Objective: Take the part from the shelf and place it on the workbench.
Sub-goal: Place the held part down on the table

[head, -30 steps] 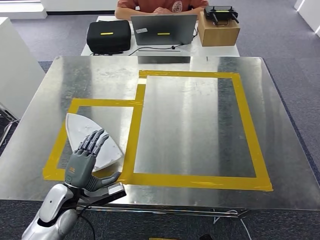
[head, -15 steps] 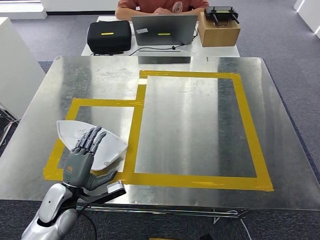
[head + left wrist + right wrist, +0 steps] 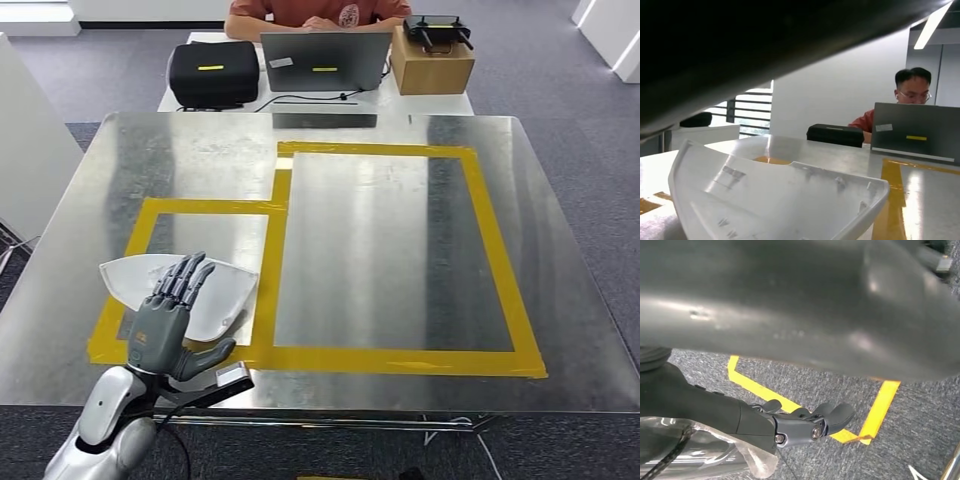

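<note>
The white curved shell part (image 3: 219,295) lies on the metal workbench (image 3: 362,250), inside the small yellow-taped rectangle (image 3: 204,206) at the front left, its left tip crossing the tape. My left hand (image 3: 162,325) hovers over the part's near side, fingers stretched out flat above it and thumb pointing off to the right, gripping nothing. In the left wrist view the part (image 3: 764,200) rests on the table just ahead of the hand. My right hand (image 3: 806,425) hangs over the grey carpet and holds nothing.
A larger yellow-taped rectangle (image 3: 490,250) marks the bench's middle and right. Behind the bench, a person (image 3: 302,10) sits at a desk with a laptop (image 3: 324,62), a black case (image 3: 213,72) and a cardboard box (image 3: 436,60). A white cabinet (image 3: 30,150) stands at the left.
The part has swung from pointing away to lying wide and flat, its left tip sliding out over the tape. My left hand has stayed almost where it was.
</note>
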Motion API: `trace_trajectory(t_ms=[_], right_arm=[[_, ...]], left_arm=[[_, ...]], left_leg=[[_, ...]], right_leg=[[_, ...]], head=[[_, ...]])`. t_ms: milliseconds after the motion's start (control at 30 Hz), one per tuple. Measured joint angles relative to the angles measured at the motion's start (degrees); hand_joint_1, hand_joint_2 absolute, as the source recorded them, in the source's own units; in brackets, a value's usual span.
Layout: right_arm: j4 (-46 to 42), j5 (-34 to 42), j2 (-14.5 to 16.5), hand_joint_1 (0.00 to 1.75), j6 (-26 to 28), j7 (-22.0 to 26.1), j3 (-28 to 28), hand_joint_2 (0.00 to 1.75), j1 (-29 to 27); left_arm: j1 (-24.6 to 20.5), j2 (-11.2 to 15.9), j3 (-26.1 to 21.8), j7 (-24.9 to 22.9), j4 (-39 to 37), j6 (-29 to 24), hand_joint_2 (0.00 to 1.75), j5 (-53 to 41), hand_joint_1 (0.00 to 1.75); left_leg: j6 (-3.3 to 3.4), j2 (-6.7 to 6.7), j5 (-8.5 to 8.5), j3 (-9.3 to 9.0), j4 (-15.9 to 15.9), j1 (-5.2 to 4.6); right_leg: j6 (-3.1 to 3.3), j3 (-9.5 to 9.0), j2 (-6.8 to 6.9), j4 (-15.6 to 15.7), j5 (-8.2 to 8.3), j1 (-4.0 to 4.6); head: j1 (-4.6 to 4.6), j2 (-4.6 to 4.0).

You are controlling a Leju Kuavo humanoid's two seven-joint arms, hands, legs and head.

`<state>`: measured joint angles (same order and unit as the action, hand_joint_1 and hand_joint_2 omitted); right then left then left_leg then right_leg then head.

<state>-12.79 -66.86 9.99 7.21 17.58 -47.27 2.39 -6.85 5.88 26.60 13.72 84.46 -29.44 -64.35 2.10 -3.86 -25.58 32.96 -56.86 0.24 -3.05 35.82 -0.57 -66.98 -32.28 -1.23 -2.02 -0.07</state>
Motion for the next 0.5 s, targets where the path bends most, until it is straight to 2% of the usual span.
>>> trace_trajectory(t_ms=[67,100,133,200,233,267,300,367,400,433,467,500], right_arm=[[0.0,0.0,-0.1,0.0,-0.02,-0.01,-0.03,0.0,0.15],[0.0,0.0,-0.13,0.0,-0.05,-0.04,-0.06,0.0,0.22],[0.0,0.0,-0.13,0.0,-0.08,-0.09,-0.12,0.0,0.28],[0.01,0.01,-0.13,0.0,-0.14,-0.19,-0.28,0.0,0.29],[0.01,0.01,-0.13,0.0,-0.16,-0.23,-0.35,0.0,0.29],[0.01,0.02,-0.13,0.0,-0.17,-0.25,-0.39,0.0,0.29],[0.02,0.02,-0.13,0.0,-0.18,-0.27,-0.42,0.0,0.28],[0.02,0.02,-0.14,0.0,-0.19,-0.3,-0.48,0.0,0.22],[0.02,0.02,-0.14,0.0,-0.19,-0.32,-0.53,0.0,0.18],[0.02,0.02,-0.15,0.0,-0.2,-0.34,-0.59,0.0,0.15],[0.02,0.02,-0.15,0.0,-0.22,-0.37,-0.65,0.0,0.14],[0.02,0.02,-0.15,0.0,-0.25,-0.39,-0.71,0.0,0.16]], left_arm=[[0.0,-0.02,0.0,-0.13,0.0,0.14,0.0,0.02,0.0],[-0.01,-0.02,0.0,-0.16,0.01,0.2,0.0,0.02,0.0],[0.01,-0.03,0.0,-0.18,0.01,0.26,0.0,0.03,0.0],[0.07,0.01,-0.02,-0.23,0.02,0.32,0.0,0.03,0.0],[0.09,0.05,-0.03,-0.26,0.03,0.32,0.0,0.03,0.0],[0.08,0.09,-0.04,-0.28,0.03,0.33,0.0,0.02,0.0],[0.06,0.12,-0.04,-0.3,0.04,0.34,0.0,0.02,0.0],[0.06,0.1,-0.03,-0.32,0.04,0.38,0.0,0.02,0.0],[0.1,0.1,-0.02,-0.33,0.04,0.4,0.0,0.02,0.0],[0.13,0.11,-0.02,-0.33,0.04,0.42,0.0,0.02,0.0],[0.15,0.12,-0.02,-0.34,0.04,0.43,0.0,0.02,0.0],[0.14,0.13,-0.03,-0.34,0.05,0.44,0.0,0.02,0.0]], left_leg=[[-0.53,-0.07,0.01,0.15,-0.19,-0.08],[-0.89,-0.13,0.1,0.26,-0.34,-0.11],[-1.3,-0.21,0.27,0.39,-0.4,-0.13],[-2.02,-0.2,0.41,0.62,-0.59,-0.05],[-2.35,0.35,-0.28,0.92,-1.16,-0.03],[-2.64,1.11,-1.73,1.52,-2.68,0.0],[-2.92,2.02,-3.99,2.54,-5.48,0.06],[-3.39,3.05,-8.73,5.04,-13.1,0.2],[-3.51,3.17,-10.04,5.71,-16.01,0.27],[-3.53,3.19,-10.15,5.43,-16.99,0.3],[-3.43,3.19,-9.24,4.1,-15.83,0.31],[-3.2,3.23,-7.7,1.69,-12.58,0.28]], right_leg=[[0.3,-4.28,-0.47,7.37,2.6,0.04],[0.52,-5.36,-0.73,9.25,3.02,0.1],[0.77,-5.69,-0.92,9.75,3.01,0.22],[1.44,-5.27,-0.7,9.77,3.52,0.24],[1.89,-5.05,-0.45,9.83,3.79,0.19],[2.39,-4.78,-0.14,9.95,4.1,0.12],[2.83,-4.39,0.23,10.03,4.43,0.09],[3.27,-3.38,0.88,9.99,5.09,0.24],[3.32,-2.82,1.21,9.96,5.46,0.31],[3.3,-2.27,1.48,9.92,5.84,0.38],[3.25,-1.74,1.71,9.9,6.22,0.45],[3.15,-1.26,1.88,9.88,6.62,0.53]], head=[[0.03,0.0],[0.02,0.0],[0.04,0.0],[0.03,0.0],[0.15,0.0],[0.28,0.0],[0.4,0.0],[0.6,0.0],[0.6,0.0],[0.61,0.0],[0.61,0.0],[0.6,0.0]])
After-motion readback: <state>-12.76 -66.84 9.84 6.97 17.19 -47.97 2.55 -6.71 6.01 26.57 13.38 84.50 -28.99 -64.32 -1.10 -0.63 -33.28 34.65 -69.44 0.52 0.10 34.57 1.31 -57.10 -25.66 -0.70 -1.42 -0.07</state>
